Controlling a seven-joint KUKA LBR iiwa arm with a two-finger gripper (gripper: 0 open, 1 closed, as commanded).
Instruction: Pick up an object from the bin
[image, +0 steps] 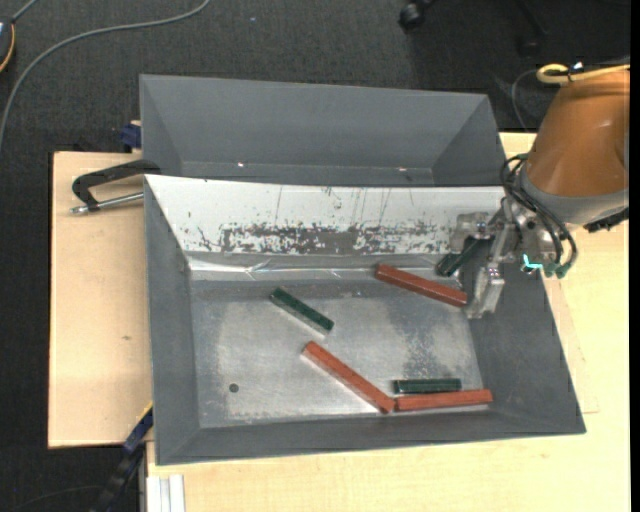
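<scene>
Camera view: gripper (478, 278) low beside one end of a long red-brown flat bar (418, 284); its grip I cannot tell; lifting apparently remains.

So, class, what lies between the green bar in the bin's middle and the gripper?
A red bar by the back wall, ending beside the gripper; camera view.

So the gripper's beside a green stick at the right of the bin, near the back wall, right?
Not green. The camera view shows the gripper beside a red stick at the right of the bin, near the back wall.
</scene>
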